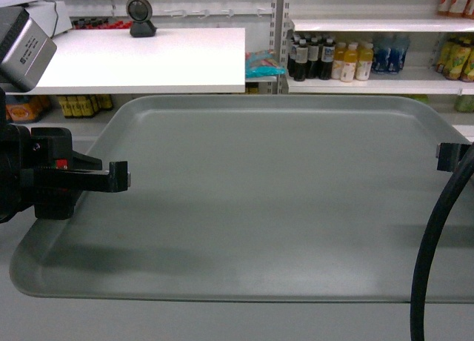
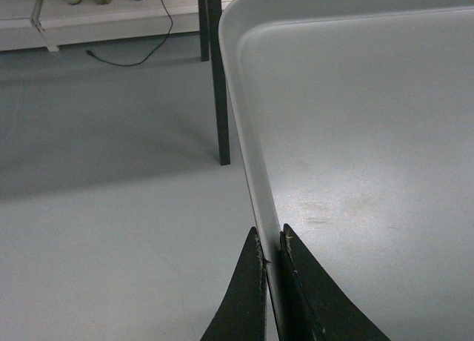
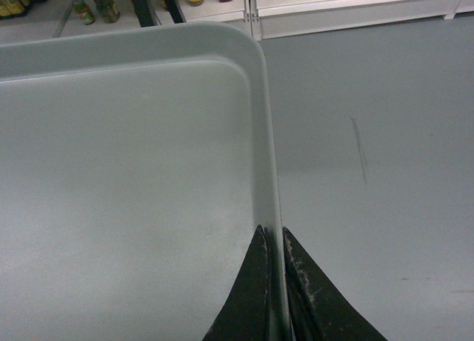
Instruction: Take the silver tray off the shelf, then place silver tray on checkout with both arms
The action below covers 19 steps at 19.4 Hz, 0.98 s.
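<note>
The silver tray (image 1: 259,200) hangs level in the air over the grey floor, filling most of the head view. My left gripper (image 1: 118,176) is shut on its left rim, and in the left wrist view the left gripper (image 2: 272,241) pinches the rim of the silver tray (image 2: 370,133) between both black fingers. My right gripper (image 1: 449,157) is shut on the right rim; in the right wrist view the right gripper (image 3: 272,236) clamps the edge of the silver tray (image 3: 126,185). The white checkout (image 1: 148,59) stands beyond the tray at the upper left.
A black scanner stand (image 1: 141,18) sits on the checkout. Shelves with drink bottles (image 1: 348,59) stand behind at the right. A black cable (image 1: 437,237) hangs in front at the right. A dark table leg (image 2: 218,81) and a floor cable (image 2: 141,55) lie below the tray.
</note>
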### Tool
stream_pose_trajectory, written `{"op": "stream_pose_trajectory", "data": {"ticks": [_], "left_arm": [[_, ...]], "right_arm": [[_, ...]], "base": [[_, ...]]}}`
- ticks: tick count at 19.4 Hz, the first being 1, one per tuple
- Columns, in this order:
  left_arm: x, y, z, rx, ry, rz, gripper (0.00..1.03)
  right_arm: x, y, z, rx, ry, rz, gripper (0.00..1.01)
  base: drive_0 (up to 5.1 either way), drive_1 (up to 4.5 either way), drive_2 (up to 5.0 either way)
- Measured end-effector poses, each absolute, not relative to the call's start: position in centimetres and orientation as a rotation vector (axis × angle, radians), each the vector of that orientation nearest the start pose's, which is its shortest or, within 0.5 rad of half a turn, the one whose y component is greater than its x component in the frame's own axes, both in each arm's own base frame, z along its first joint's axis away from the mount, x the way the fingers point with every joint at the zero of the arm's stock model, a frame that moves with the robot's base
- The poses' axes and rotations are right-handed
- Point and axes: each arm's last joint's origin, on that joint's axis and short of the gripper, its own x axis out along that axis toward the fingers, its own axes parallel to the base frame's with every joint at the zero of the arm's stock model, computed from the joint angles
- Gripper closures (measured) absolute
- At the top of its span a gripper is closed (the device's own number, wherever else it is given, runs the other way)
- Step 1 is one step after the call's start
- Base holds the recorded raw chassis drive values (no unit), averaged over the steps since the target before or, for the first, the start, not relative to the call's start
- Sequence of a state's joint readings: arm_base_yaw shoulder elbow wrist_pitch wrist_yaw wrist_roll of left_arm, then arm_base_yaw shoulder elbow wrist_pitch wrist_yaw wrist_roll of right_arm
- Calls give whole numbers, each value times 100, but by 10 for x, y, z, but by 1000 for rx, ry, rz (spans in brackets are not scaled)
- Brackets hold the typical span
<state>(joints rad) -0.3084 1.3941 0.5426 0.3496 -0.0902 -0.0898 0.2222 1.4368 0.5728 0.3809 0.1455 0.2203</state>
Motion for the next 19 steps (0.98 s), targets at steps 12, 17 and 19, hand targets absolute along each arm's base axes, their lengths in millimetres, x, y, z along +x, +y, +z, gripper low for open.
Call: {"op": "stream_pose_trajectory", "data": {"ticks": [12,17,19], "left_arm": [[253,-78,172,11,499,-192,99],[253,-78,172,13,505,-191,99],[253,-78,172,12,502,-192,99]], "right_arm": [[269,57,173,128,477,23,98],[269,57,173,128,481,23,98],[269,56,173,128,481,23,98]], "base": [[-491,245,245],[-474,262,262],[-488,248,248]]}}
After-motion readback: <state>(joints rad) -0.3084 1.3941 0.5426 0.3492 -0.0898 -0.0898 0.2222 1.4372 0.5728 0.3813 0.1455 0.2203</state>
